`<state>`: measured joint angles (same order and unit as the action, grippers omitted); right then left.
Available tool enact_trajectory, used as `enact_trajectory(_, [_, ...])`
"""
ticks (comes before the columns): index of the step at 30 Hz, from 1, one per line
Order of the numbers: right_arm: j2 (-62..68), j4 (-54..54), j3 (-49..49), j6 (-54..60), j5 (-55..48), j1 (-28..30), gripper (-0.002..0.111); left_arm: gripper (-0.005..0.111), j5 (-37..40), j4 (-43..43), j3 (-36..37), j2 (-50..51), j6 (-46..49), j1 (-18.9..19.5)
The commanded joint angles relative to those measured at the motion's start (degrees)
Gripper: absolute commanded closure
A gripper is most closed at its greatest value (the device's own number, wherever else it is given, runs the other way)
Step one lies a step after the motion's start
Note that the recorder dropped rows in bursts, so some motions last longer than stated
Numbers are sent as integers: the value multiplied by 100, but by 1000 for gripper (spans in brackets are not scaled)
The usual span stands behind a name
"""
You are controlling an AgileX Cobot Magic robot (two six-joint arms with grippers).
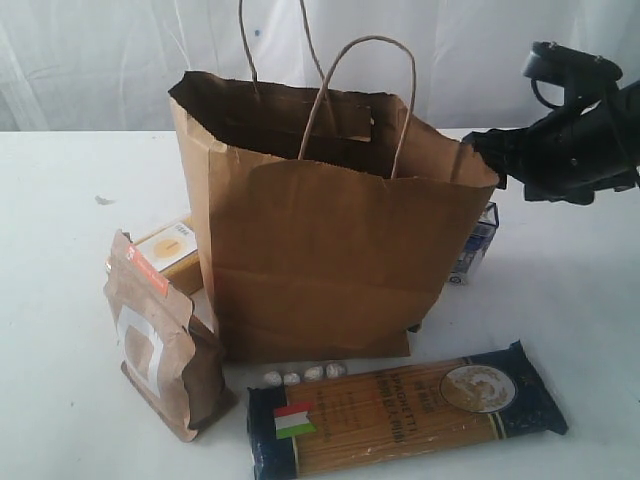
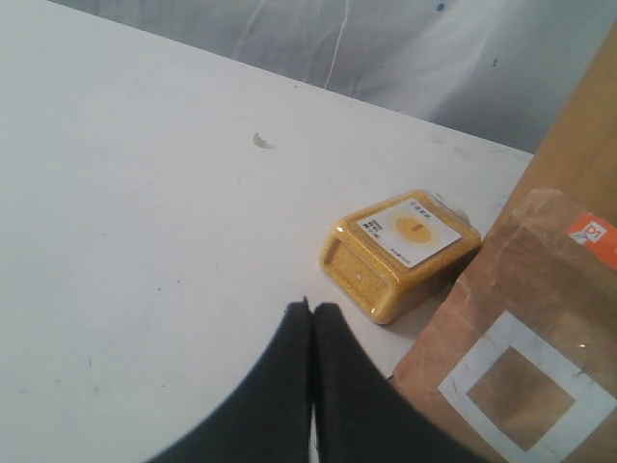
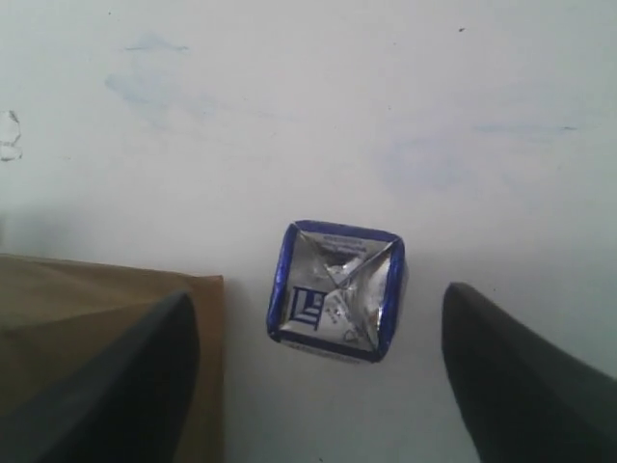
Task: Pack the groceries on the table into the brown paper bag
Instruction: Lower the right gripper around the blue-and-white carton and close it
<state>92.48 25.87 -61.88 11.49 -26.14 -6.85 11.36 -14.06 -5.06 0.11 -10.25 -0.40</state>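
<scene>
1. The brown paper bag (image 1: 330, 250) stands upright mid-tabletop, mouth open. Its inside is too dark to tell what it holds.
2. A small blue-and-white carton (image 3: 337, 289) stands at the bag's far right corner, half hidden behind it.
3. The right hand (image 1: 495, 150) hangs over that carton with its fingers spread wide, holding nothing.
4. The left hand (image 2: 310, 328) is pinched together and empty, well above the bare tabletop (image 1: 60, 200) at the left.
5. The yellow-grain bottle (image 2: 400, 251) lies on its side left of the bag, partly screened by the kraft pouch (image 1: 160, 340).
6. The spaghetti packet (image 1: 400, 415) lies flat nearest, its left corner cut off.
7. Four small white lumps (image 1: 303, 375) sit at the bag's near foot; I cannot tell what they are.
</scene>
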Motion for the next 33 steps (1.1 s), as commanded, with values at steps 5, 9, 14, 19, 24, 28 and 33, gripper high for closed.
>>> enact_trajectory(5, [481, 5, -295, 160, -9, -5, 42, 106, -17, -48, 34, -11, -3, -35])
enact_trajectory(9, [702, 5, -443, 173, -97, -5, 38, 106, -17, -48, 34, -11, -3, -35])
enact_trajectory(14, [917, 5, -467, 173, -59, -5, 33, 106, -17, -48, 34, -11, -3, -35])
enact_trajectory(19, [1079, 5, -478, 182, 12, -5, 35, 106, -17, -48, 34, -11, -3, -35])
enact_trajectory(24, [1208, 5, -487, 226, 43, -5, 37, 106, -17, -48, 34, -11, -3, -35])
enact_trajectory(28, [1209, 5, -487, 293, 120, -5, 37, 106, -17, -48, 34, -11, -3, -35])
enact_trajectory(33, [1219, 28, -487, 351, 132, -5, 37, 106, -17, -48, 34, -11, -3, -35])
